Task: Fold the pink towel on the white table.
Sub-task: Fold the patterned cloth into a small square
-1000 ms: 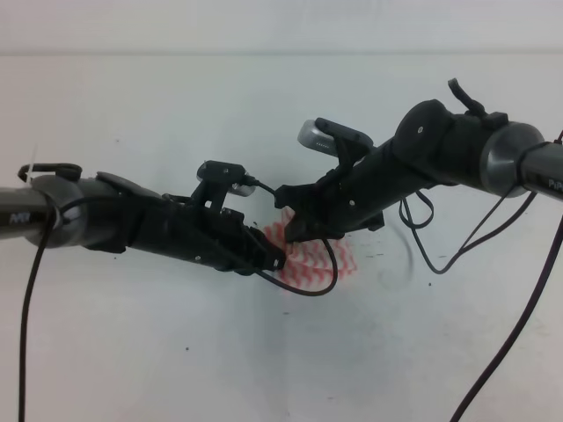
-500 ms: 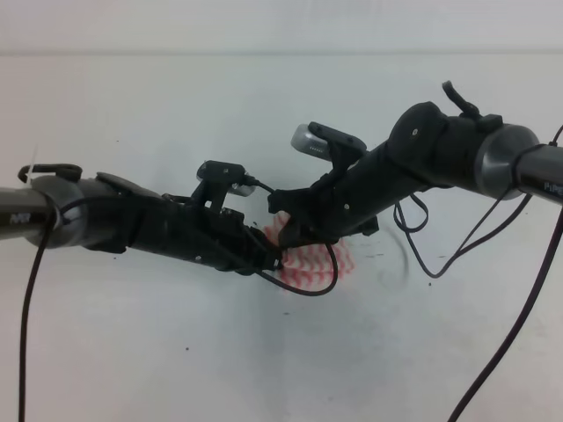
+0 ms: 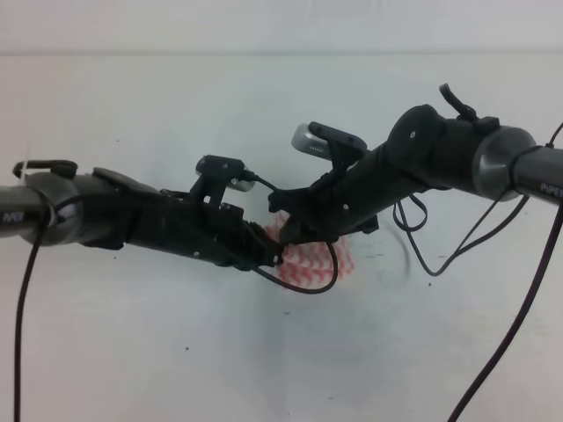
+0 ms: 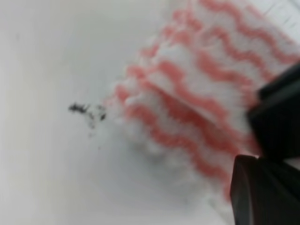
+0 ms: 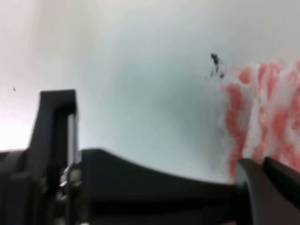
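Note:
The pink towel lies bunched in folded layers on the white table, mostly hidden under both arms in the high view. My left gripper reaches in from the left to the towel's left edge. In the left wrist view its black fingers sit closed at the edge of the layered towel. My right gripper reaches across from the right onto the towel's upper left. In the right wrist view its fingertips are pressed together at the towel's lower edge.
A black cable loop hangs across the towel's front. More cables trail from the right arm over the table. A cluster of dark specks marks the table beside the towel's edge. The left arm's body fills the right wrist view's lower left.
The right arm has shifted slightly left and the left arm slightly up. The visible towel patch looks a little smaller and more gathered between the two grippers.

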Robot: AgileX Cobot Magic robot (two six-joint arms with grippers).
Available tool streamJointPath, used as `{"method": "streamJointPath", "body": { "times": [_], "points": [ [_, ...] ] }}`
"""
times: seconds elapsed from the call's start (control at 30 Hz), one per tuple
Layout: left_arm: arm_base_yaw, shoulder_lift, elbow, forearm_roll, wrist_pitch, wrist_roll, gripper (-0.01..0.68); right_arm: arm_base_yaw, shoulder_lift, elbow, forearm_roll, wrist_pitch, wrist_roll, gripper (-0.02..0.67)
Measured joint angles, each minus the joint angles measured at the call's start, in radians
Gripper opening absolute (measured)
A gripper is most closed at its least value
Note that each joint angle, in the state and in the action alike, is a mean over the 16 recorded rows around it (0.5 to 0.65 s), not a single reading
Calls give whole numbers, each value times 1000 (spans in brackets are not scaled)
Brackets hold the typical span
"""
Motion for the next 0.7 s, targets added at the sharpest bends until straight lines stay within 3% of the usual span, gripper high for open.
{"method": "streamJointPath", "body": {
  "times": [0.7],
  "points": [
    [80, -59, 0, 100, -31, -118, -6, 0, 0, 0, 8, 1, -1, -17]
  ]
}}
